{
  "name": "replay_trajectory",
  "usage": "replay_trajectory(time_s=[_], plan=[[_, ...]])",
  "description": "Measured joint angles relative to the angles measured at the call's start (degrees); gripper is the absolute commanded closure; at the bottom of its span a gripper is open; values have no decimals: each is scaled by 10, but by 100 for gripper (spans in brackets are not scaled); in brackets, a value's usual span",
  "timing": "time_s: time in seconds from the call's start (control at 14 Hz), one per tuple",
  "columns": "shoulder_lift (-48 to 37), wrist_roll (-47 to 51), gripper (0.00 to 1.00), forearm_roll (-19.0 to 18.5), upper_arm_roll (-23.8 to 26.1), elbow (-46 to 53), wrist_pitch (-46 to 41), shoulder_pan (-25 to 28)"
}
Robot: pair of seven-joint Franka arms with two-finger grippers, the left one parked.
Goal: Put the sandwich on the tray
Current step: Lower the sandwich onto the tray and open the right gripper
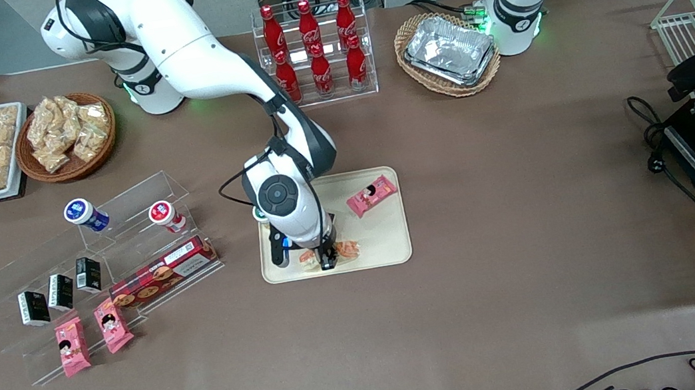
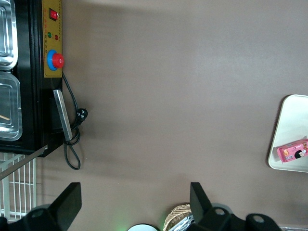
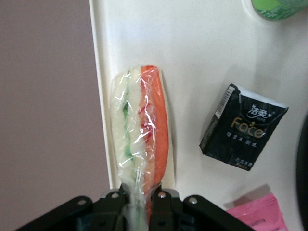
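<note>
The sandwich (image 3: 139, 130), a wrapped wedge with cream bread and green and orange-red filling, is clamped between my right gripper's (image 3: 139, 204) fingers. In the front view the gripper (image 1: 327, 261) holds the sandwich (image 1: 348, 249) low over the cream-beige tray (image 1: 394, 246), close to the tray's rim nearest the front camera. I cannot tell whether the sandwich touches the tray's surface (image 3: 202, 57). The tray's corner also shows in the left wrist view (image 2: 288, 125).
On the tray lie a pink snack packet (image 1: 372, 195), a black tissue pack (image 3: 243, 127) and a green-lidded item (image 3: 274, 7). A clear stepped shelf of goods (image 1: 95, 268) stands toward the working arm's end. A cola bottle rack (image 1: 315, 48) and a basket of foil trays (image 1: 449, 50) stand farther from the camera.
</note>
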Motion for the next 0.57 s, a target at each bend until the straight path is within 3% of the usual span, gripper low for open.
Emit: replay_trajectory(time_s=[0.07, 0.21, 0.29, 0.36, 0.57], plan=[[0, 8, 61, 0, 0, 0, 0, -2], [0, 13, 58, 0, -1, 0, 0, -5], [0, 13, 25, 0, -1, 0, 0, -4], [0, 13, 0, 0, -1, 2, 0, -4], [-9, 13, 0, 0, -5, 10, 0, -3]])
